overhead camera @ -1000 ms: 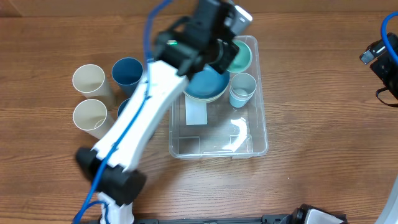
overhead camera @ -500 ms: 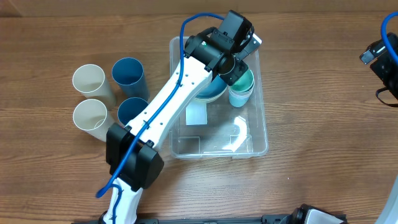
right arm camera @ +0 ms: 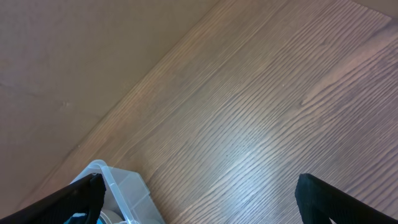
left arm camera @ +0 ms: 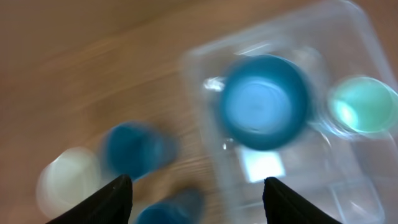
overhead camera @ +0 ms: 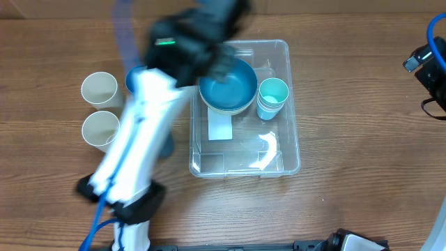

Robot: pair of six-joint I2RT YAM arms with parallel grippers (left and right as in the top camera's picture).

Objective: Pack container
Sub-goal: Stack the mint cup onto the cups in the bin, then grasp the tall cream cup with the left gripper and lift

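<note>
The clear container point(overhead camera: 244, 150) sits right of centre on the table. A blue bowl point(overhead camera: 227, 85) and a teal cup point(overhead camera: 272, 94), nested in a pale blue cup, stand in its far half. A white label point(overhead camera: 220, 127) shows on its base. My left gripper point(overhead camera: 208, 43) hovers, motion-blurred, over the container's far left corner. In the blurred left wrist view, the left gripper point(left arm camera: 198, 182) is open and empty, high above the bowl point(left arm camera: 264, 102) and teal cup point(left arm camera: 364, 106). My right gripper point(right arm camera: 199, 186) is open over bare wood, with the container's corner point(right arm camera: 118, 183) beside its left finger.
Two cream cups point(overhead camera: 99, 89) point(overhead camera: 101, 129) stand at the left. A blue cup point(overhead camera: 138, 77) beside them is partly hidden by my left arm. The left wrist view shows two blue cups point(left arm camera: 132, 149) point(left arm camera: 168, 208). The right arm point(overhead camera: 426, 63) is at the table's right edge.
My left gripper has opened and left the teal cup in the container on the pale blue cup. The arm has swung left, away from that cup. The right arm has not moved.
</note>
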